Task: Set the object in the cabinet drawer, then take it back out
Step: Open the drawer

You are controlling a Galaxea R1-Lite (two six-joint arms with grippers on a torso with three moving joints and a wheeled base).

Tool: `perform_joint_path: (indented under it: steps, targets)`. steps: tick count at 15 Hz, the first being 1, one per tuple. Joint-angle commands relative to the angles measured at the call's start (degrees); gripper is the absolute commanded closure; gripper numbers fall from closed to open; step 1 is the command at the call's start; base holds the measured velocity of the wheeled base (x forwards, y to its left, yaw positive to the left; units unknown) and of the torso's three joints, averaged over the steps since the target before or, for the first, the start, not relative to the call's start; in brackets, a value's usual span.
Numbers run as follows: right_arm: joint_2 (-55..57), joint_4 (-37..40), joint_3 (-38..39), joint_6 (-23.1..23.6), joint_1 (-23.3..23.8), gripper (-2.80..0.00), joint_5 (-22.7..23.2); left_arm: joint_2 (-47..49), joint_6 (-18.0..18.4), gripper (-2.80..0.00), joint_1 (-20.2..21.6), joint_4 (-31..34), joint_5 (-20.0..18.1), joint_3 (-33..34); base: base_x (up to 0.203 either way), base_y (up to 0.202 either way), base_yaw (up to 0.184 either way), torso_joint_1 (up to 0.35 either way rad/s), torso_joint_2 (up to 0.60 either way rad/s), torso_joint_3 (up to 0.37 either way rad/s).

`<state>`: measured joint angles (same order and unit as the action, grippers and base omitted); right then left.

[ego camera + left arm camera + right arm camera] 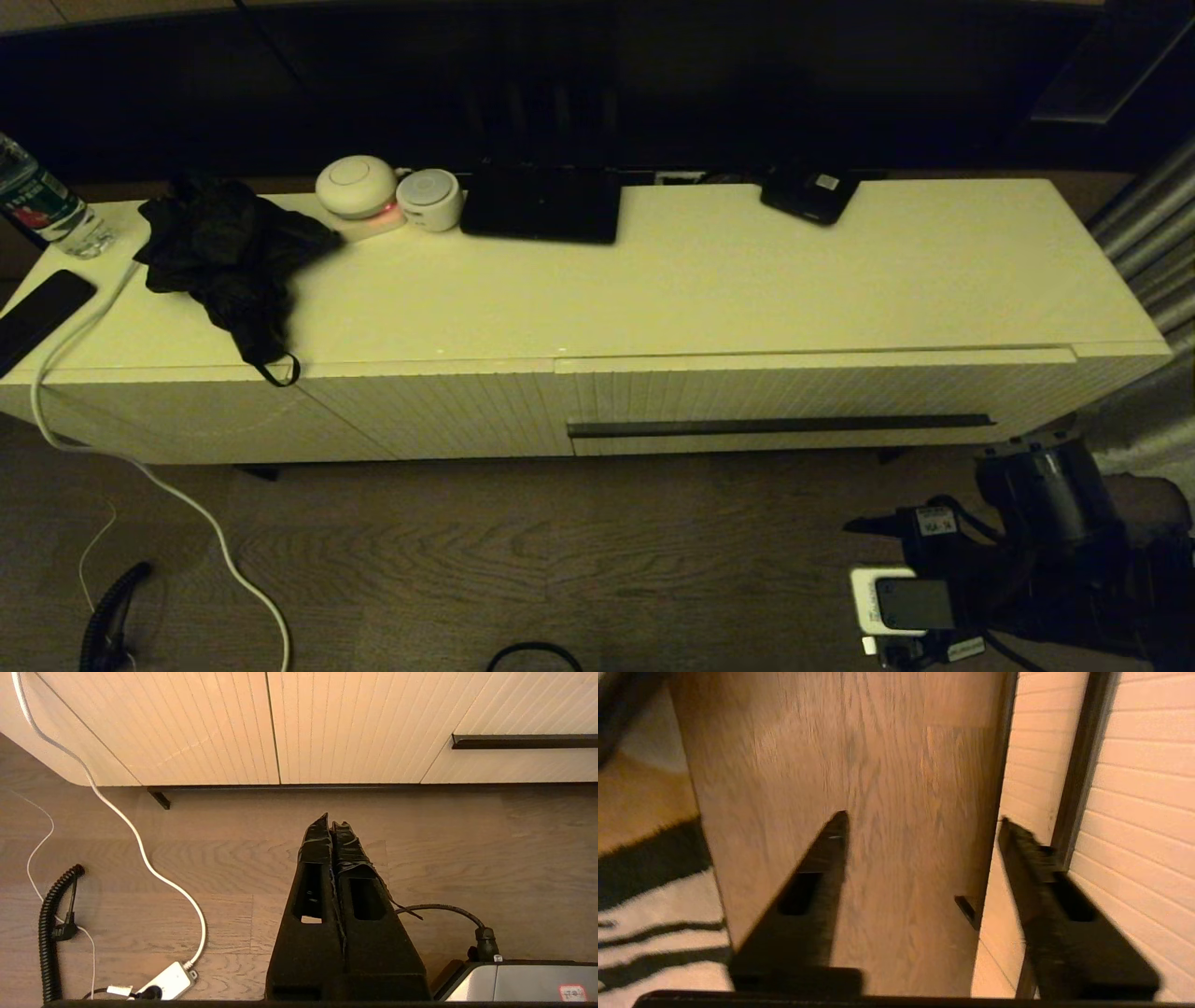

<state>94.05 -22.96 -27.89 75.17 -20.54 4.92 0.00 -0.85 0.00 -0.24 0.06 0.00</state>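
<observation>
Right claw (920, 826) spread wide, empty, low beside the shut cabinet drawer (794, 392), one finger near its handle (780, 427). Left claw (331, 826) clenched, parked. Likely opening step; next needs hooking that handle.

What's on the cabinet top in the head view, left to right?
Bottle with green-and-red label → black phone → black cloth → white round device → small white cylinder → black flat slab → small black device.
</observation>
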Motion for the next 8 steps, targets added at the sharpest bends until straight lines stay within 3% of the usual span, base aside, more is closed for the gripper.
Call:
perform_joint_path:
  steps: [1,8]
  targets:
    - [2.97,-0.2,-0.67,2.55,2.75,-2.8,1.65,-0.09,-0.03,0.0,0.0,-0.02,0.02,0.02,0.0,0.0,0.0,0.0,0.0,0.0]
    - [9.37,-0.75,-5.26,2.55,5.25,-2.8,2.64,-0.09,-0.03,0.0,0.0,-0.02,0.02,0.08,0.0,0.0,0.0,0.0,0.0,0.0]
